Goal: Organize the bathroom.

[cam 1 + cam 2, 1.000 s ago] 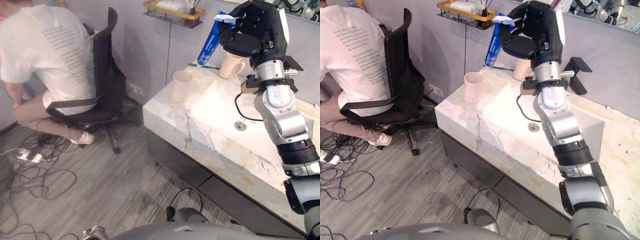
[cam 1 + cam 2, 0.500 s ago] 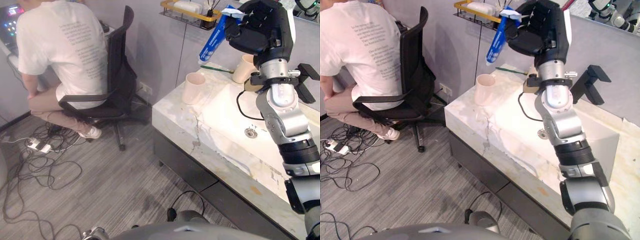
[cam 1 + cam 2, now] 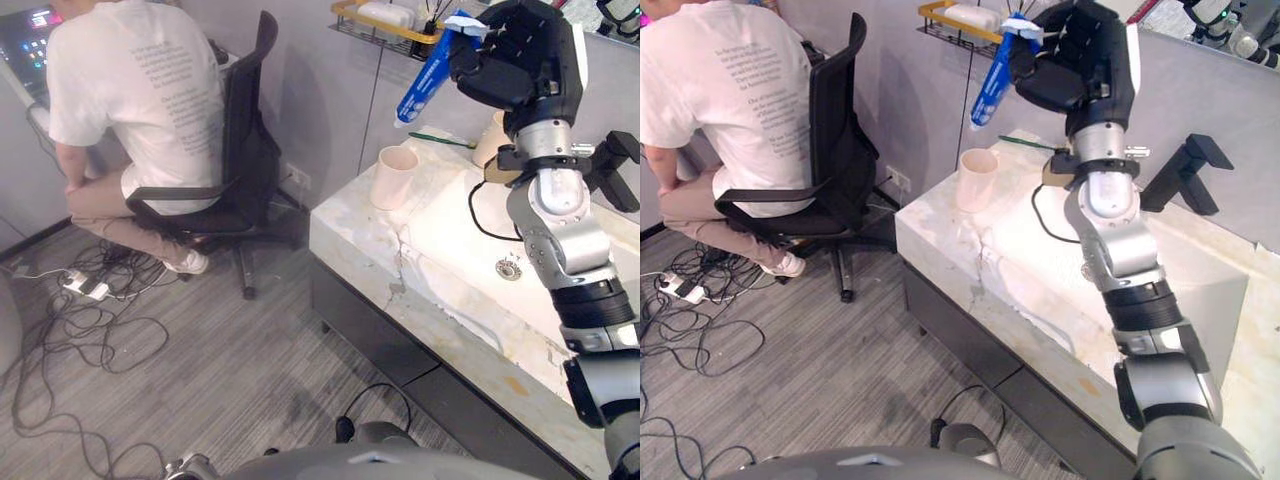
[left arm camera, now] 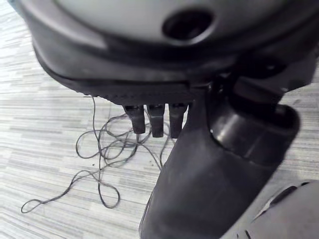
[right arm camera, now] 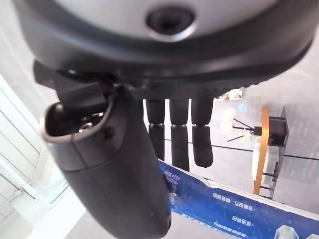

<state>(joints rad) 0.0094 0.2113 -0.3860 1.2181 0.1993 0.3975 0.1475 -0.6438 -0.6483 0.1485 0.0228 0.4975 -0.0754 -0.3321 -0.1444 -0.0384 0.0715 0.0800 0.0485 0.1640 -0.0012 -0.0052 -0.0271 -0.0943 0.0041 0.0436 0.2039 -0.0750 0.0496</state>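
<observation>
The right arm reaches up and forward, its hand (image 3: pixel 515 55) raised high with fingers (image 5: pixel 179 137) and thumb curled in a clamping grasp, while the left hand (image 4: pixel 209 169) hangs low, fingers relaxed.

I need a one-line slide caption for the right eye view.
Right hand holds a blue tube high above the marble counter, near a cream cup.

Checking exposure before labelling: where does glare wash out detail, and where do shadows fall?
Left eye view: the sink basin glares near-white; the chair throws a shadow on the wall. Right wrist view: bright backlight leaves the right robot hand dark, holding the blue tube.
</observation>
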